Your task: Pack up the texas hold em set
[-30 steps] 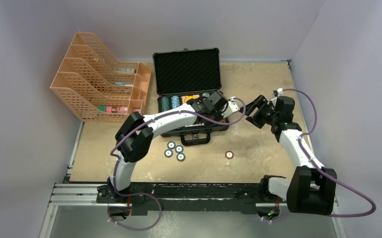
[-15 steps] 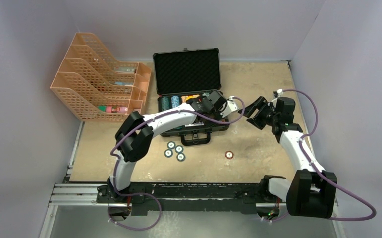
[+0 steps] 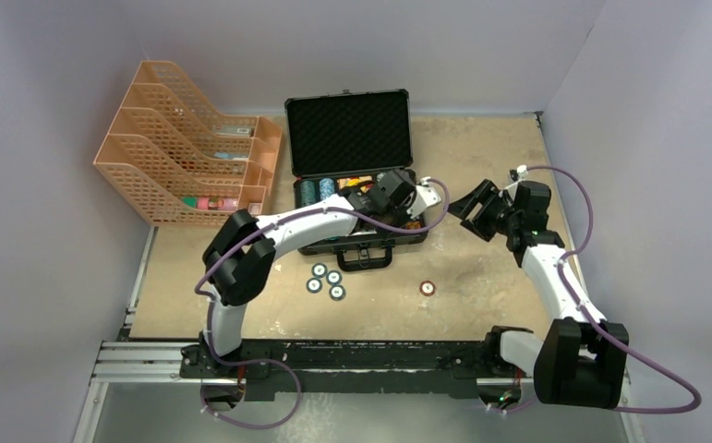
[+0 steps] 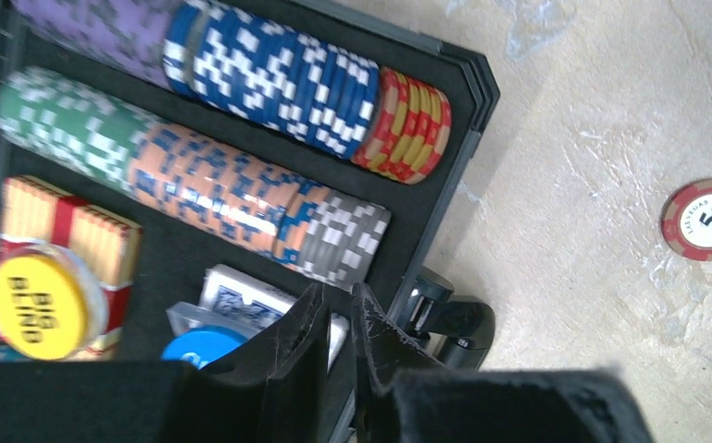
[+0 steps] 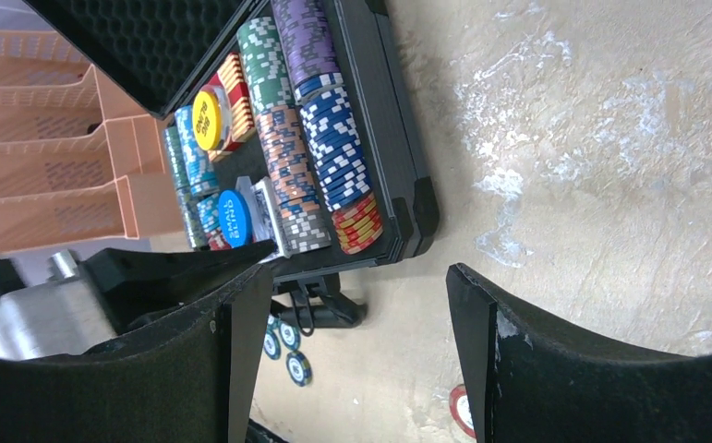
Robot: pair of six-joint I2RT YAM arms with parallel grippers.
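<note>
Left gripper (image 4: 338, 318) has edged back over the case (image 3: 347, 138), nearly closed (empty); right gripper (image 5: 356, 277) gapes wide. Five loose chips (image 3: 334, 276) lie toward the bench's (image 3: 481, 305) near edge.

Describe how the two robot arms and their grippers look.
The left arm and right arm share white tubular links and chunky black joint housings, with a purple cable looping along each. The left gripper and right gripper have matte black wedge-shaped fingers; no markings are legible.

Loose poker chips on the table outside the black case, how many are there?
5. Four green-and-white round chips cluster near the black rectangular case's handle; one red-and-white round chip lies to their right. The left arm may hide others.
</note>
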